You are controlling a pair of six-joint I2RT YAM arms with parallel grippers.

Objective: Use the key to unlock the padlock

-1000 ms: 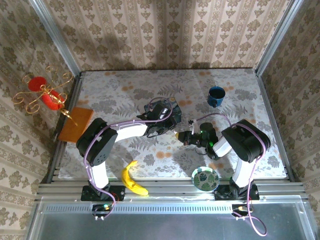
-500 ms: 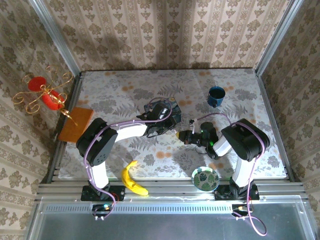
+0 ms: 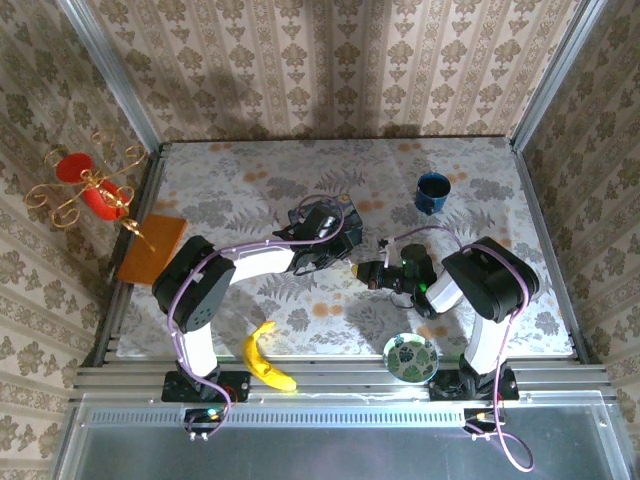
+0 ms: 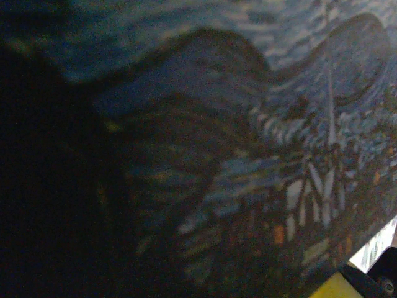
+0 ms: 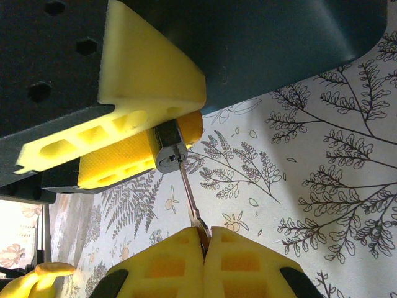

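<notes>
Banana (image 3: 268,364): lies on the table (image 3: 500,300) at the lower left of the top view, just right of the left arm's base.
Plate (image 3: 411,357): small and round with a green leaf print, at the lower right beside the right arm's base.
Right gripper (image 5: 203,239): yellow fingers pressed together at the bottom edge of the right wrist view, pinching the bow of the key (image 5: 188,194).
Key: thin silver blade slanting up and left from the fingertips, its tip in the keyhole.
Padlock (image 5: 170,151): small silvery body, left of centre in the right wrist view, just above the patterned table; in the top view this spot is at the frame's middle.
Left gripper (image 5: 173,127): yellow fingers clamped on the padlock from above and below, entering from the upper left.
Tin (image 4: 248,155): blue painted night scene, blurred, right up against the left wrist camera; in the top view it sits under the left wrist.
Mug (image 3: 433,192): blue, upright, upper right of centre, well apart from both grippers.
Wooden block (image 3: 152,248): at the table's left edge.
Candle holder (image 3: 85,185): gold with red candles, far left.
</notes>
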